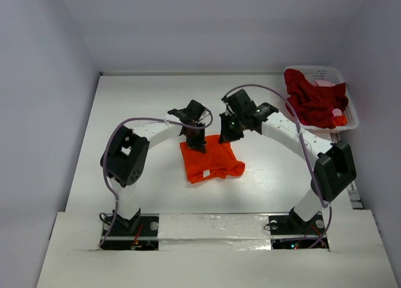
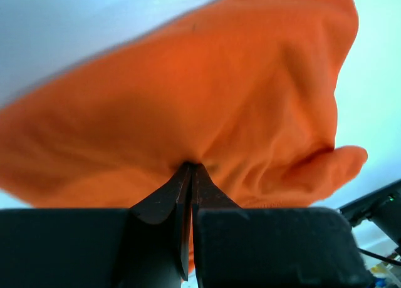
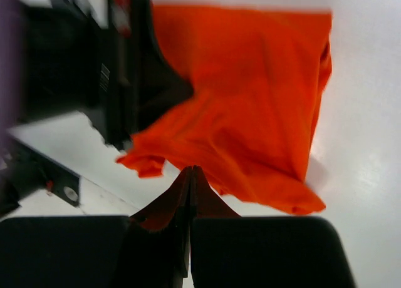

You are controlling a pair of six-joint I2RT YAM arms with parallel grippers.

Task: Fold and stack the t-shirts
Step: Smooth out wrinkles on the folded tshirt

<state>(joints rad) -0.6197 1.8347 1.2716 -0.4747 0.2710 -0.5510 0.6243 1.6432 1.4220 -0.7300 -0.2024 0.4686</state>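
The left gripper (image 2: 190, 170) is seen with its two dark fingers (image 2: 164, 203) pressed tight together. A bit of the orange shirt (image 2: 238, 100) is pinched between their tips, and folds in the cloth are drawn in toward that spot. From above, this gripper is found well in from the far left corner of the orange shirt. The cloth there looks to be lifted a little off the white table (image 1: 144, 100).

The right gripper (image 3: 191, 170) is shut too, with its fingers closed into one thin point. That point is set right at the edge of the orange shirt, by its far right corner. Whether any cloth is caught there cannot be told.

The rest of the orange shirt is spread on the table, out from the two grippers toward the near side. It is bunched and wavy along its near edge, and a small white tag (image 1: 205, 173) is seen on it.

A white basket (image 1: 311, 69) is set well apart from the orange shirt, far off to its right and farther back. A dark red shirt (image 1: 313, 101) is heaped inside the basket, and a bit of pink cloth (image 1: 326, 83) is tucked just behind the dark red shirt
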